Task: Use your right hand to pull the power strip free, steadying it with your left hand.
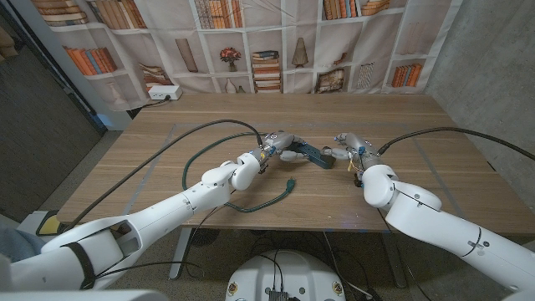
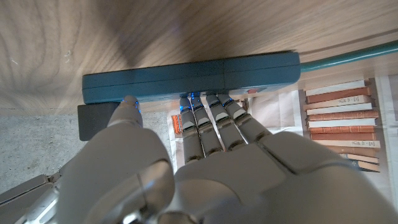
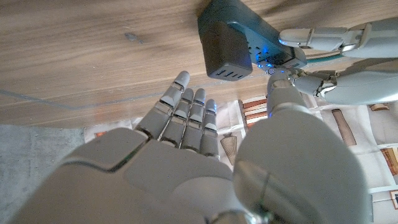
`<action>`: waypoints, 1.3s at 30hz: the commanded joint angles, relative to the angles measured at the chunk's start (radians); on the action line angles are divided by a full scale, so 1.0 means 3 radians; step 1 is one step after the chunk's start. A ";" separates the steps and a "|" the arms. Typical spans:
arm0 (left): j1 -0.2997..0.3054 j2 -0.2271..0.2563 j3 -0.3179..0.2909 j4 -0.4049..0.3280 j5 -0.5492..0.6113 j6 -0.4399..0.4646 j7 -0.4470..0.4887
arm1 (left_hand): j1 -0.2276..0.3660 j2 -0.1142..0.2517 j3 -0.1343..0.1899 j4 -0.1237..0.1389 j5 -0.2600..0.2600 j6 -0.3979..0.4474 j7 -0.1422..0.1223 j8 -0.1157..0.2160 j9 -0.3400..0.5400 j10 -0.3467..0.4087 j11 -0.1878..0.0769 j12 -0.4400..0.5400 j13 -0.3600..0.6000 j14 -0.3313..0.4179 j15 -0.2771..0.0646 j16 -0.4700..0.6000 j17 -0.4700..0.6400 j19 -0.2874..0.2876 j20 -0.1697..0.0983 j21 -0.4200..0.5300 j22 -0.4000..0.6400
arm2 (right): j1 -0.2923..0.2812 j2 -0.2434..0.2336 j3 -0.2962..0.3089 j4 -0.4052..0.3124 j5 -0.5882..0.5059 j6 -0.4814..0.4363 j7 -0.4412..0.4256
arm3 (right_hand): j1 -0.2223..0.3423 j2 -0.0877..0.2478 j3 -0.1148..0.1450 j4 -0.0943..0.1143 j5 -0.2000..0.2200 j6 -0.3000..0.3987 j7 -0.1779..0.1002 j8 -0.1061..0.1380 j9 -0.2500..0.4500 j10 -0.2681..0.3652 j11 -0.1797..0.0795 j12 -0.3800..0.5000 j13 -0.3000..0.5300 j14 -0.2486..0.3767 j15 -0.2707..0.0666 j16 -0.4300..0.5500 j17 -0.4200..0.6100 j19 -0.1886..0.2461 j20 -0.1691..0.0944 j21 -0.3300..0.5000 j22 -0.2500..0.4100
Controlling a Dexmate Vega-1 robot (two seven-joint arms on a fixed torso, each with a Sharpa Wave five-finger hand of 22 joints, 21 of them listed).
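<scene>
Power strip [image 1: 313,153] on table [image 1: 418,125]: left hand [image 1: 280,145] gripped it, steadying. Right hand [image 1: 349,145] near its black plug [image 3: 225,55], fingers [image 3: 186,109] apart, empty. Step: approach; next, grasp and pull.

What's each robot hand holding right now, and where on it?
The left robot hand grips the teal rectangular power strip across its long body, fingers on one side, thumb on the other. The right robot hand holds nothing.

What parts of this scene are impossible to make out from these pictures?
- Power strip sockets: left wrist view, left hand covers them.
- Black plug block prongs: right wrist view, seated in the strip.
- Green cable's middle: head view, passes behind the left arm.
</scene>
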 commanded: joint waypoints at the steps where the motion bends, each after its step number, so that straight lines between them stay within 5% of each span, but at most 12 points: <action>1: 0.0008 -0.0001 -0.0038 0.0051 -0.0058 -0.0080 0.0047 | -0.0006 0.0016 0.0011 -0.0004 -0.0013 0.0031 -0.0002 -0.0008 0.0012 0.0034 0.0005 0.0021 0.0020 0.0047 -0.0138 0.0040 0.0043 0.0037 -0.0027 0.0046 0.0028 | 0.0131 0.0027 -0.0174 -0.0004 -0.0136 -0.0147 0.0075 | 0.0071 0.0011 -0.0014 0.0002 0.0025 0.0094 -0.0028 0.0025 0.0015 0.0107 -0.0056 0.0035 0.0014 0.0126 -0.0104 0.0042 0.0012 0.0148 -0.0274 0.0053 0.0008; 18: -0.0004 -0.0007 -0.0069 0.0132 -0.0136 -0.0168 0.0088 | -0.0006 0.0022 0.0009 -0.0003 -0.0021 0.0039 0.0001 -0.0008 0.0012 0.0035 0.0004 0.0022 0.0021 0.0055 -0.0135 0.0044 0.0045 0.0040 -0.0030 0.0052 0.0030 | 0.0495 0.0094 -0.0481 0.0168 -0.0269 -0.0440 0.0330 | 0.0290 0.0076 0.0037 -0.0002 0.0068 0.0327 -0.0194 0.0054 0.0022 0.0332 -0.0249 0.0056 0.0010 0.0393 -0.0300 0.0041 0.0015 0.0324 -0.0382 0.0074 0.0016; 24: -0.0025 -0.0013 -0.0065 0.0164 -0.0151 -0.0192 0.0067 | -0.0008 0.0026 0.0008 0.0000 -0.0024 0.0045 0.0001 -0.0006 0.0012 0.0029 -0.0001 0.0020 0.0021 0.0056 -0.0132 0.0045 0.0047 0.0038 -0.0026 0.0054 0.0030 | 0.0512 0.0126 -0.0503 0.0202 -0.0283 -0.0471 0.0303 | 0.0446 0.0127 0.0075 -0.0005 0.0076 0.0536 -0.0305 0.0094 0.0031 0.0554 -0.0376 0.0096 0.0013 0.0638 -0.0415 0.0063 0.0020 0.0517 -0.0457 0.0127 0.0026; 33: -0.0063 -0.0040 -0.0062 0.0256 -0.0193 -0.0273 0.0088 | -0.0013 0.0033 0.0007 0.0005 -0.0028 0.0047 0.0002 -0.0008 0.0013 0.0040 0.0005 0.0024 0.0021 0.0057 -0.0131 0.0045 0.0048 0.0041 -0.0026 0.0058 0.0031 | 0.0584 0.0140 -0.0586 0.0225 -0.0315 -0.0521 0.0327 | 0.0569 0.0163 0.0090 0.0012 0.0060 0.0752 -0.0383 0.0134 0.0048 0.0803 -0.0452 0.0129 0.0019 0.0893 -0.0543 0.0063 0.0025 0.0728 -0.0526 0.0199 0.0044; 39: -0.0089 -0.0068 -0.0056 0.0325 -0.0221 -0.0306 0.0093 | -0.0016 0.0038 0.0007 0.0008 -0.0031 0.0051 0.0002 -0.0007 0.0013 0.0035 0.0007 0.0022 0.0022 0.0067 -0.0126 0.0049 0.0049 0.0046 -0.0023 0.0062 0.0032 | 0.0665 0.0151 -0.0688 0.0240 -0.0391 -0.0586 0.0341 | 0.0738 0.0248 0.0117 0.0009 0.0021 0.1132 -0.0514 0.0214 0.0056 0.1140 -0.0563 0.0161 0.0019 0.1250 -0.0600 0.0071 0.0035 0.0958 -0.0541 0.0316 0.0078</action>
